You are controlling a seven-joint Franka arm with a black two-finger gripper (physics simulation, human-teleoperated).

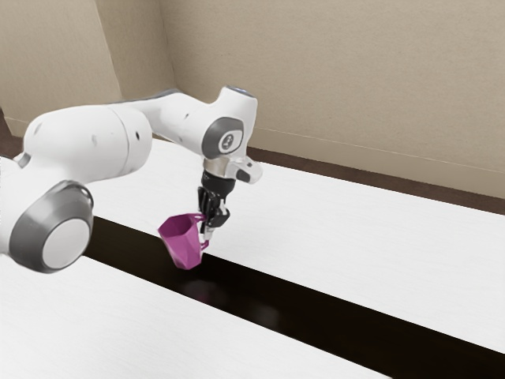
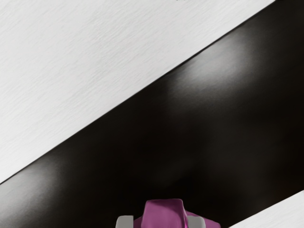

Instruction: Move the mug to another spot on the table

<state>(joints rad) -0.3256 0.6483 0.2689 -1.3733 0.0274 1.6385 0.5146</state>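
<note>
Item: white Franka arm, reaching in from the exterior view's left.
Elbow is bending, wrist is pointing down; the black end effector [image 1: 211, 227] is gripping the mug [image 1: 183, 241] between both fingers and holding it tilted.

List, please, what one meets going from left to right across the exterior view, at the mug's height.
grey joint cap of the arm → mug → gripper, shut on the mug's right side → white table

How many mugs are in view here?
1: a purple faceted mug, tilted, gripped by the black tool, over the table's glossy black stripe.
</note>
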